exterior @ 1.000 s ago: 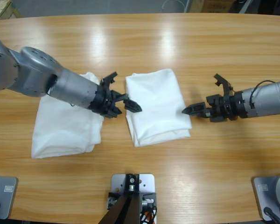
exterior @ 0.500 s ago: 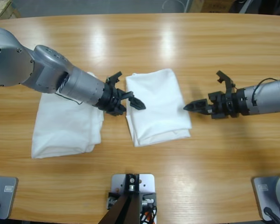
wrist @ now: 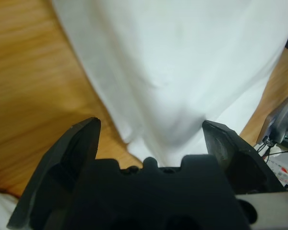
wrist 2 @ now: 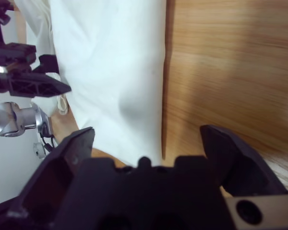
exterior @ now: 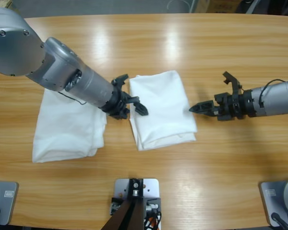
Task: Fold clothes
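High view: two folded white T-shirts on the wooden table (exterior: 192,43). Middle T-shirt (exterior: 162,109) as landmark. Left gripper (exterior: 139,108) at its left edge, jaws spread, nothing between them; under that arm, to the left and apart, second T-shirt (exterior: 67,129). Right gripper (exterior: 198,108) just beside its right edge; jaws spread in right wrist view, empty, over cloth edge and bare wood.

Soft matt cloth tees (exterior: 161,109); glossy wood table (exterior: 182,43); matt blk pincers.
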